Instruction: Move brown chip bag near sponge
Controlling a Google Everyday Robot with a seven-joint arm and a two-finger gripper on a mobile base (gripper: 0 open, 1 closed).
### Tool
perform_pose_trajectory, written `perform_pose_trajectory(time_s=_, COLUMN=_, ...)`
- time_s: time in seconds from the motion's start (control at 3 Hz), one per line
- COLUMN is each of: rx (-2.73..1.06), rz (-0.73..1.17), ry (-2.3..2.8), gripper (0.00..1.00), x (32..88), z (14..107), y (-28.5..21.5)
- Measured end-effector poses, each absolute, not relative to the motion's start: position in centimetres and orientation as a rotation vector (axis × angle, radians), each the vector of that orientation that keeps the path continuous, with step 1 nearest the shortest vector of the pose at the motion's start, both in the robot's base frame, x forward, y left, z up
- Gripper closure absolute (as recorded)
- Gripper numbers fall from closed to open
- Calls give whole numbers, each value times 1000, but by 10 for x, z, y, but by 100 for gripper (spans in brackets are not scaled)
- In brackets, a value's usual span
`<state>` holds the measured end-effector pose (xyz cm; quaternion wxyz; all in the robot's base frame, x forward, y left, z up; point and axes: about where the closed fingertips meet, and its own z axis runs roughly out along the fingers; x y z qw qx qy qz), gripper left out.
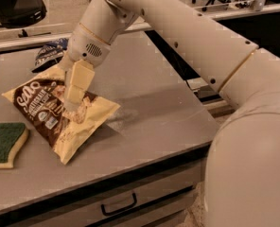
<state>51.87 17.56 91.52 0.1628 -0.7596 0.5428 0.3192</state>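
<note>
Brown chip bag (41, 109) is lying on the bench (159, 103) under my tool (72, 104), with the sponge (5, 144) sitting near on its left; whether the tool is pinching it, I cannot tell.

I read brown chip bag (55, 122) on the table (159, 103), left part | sponge (5, 143) just left of it, nearer the front | my gripper (72, 104) over bag's middle | blue snack bag (50, 52) behind, back-left.
</note>
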Motion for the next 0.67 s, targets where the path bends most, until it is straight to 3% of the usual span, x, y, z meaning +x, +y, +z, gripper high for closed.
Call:
perform_pose_trajectory(time_s=0.33, rx=-2137, rz=759, ry=1614, gripper=0, x=519, z=927, y=135)
perform_pose_trajectory(time_s=0.67, rx=-2137, rz=759, ry=1614, gripper=0, x=519, z=927, y=135)
